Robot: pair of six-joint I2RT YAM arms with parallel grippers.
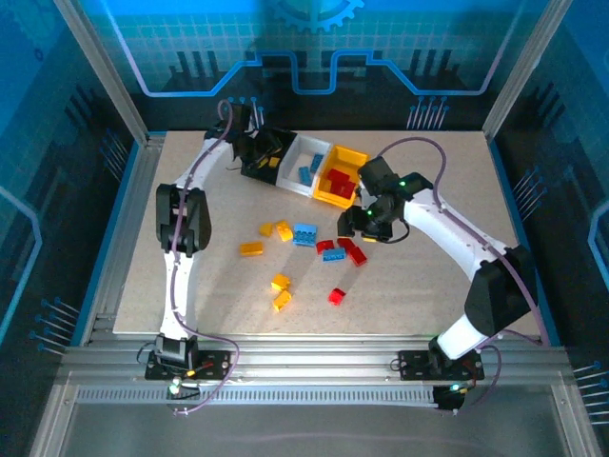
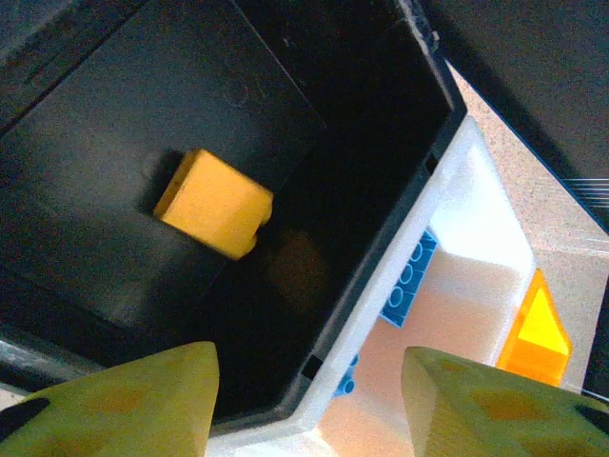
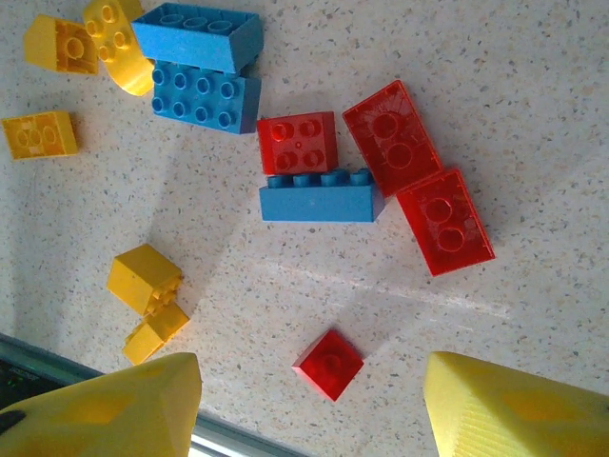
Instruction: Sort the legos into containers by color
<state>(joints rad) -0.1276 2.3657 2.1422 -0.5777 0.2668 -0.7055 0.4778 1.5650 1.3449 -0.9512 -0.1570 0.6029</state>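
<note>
While most legos (image 1: 304, 233) lie loose on the table (image 1: 457, 190) near the bins, I see one yellow brick (image 2: 214, 202) in the black bin (image 2: 95, 124), blue in the white bin (image 1: 297, 162), red in the yellow-orange bin (image 1: 350, 153). Left gripper (image 2: 304, 400) hovers over the black bin, spread wide, empty. Right gripper (image 3: 309, 409) hangs above the loose bricks, wide, empty.

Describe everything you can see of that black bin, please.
The black bin is a small open-topped rectangular box, seemingly smooth plastic, upright at the row's left end, its wall against the white bin. A yellow-orange brick lies on its floor. The left gripper hangs open above it.
</note>
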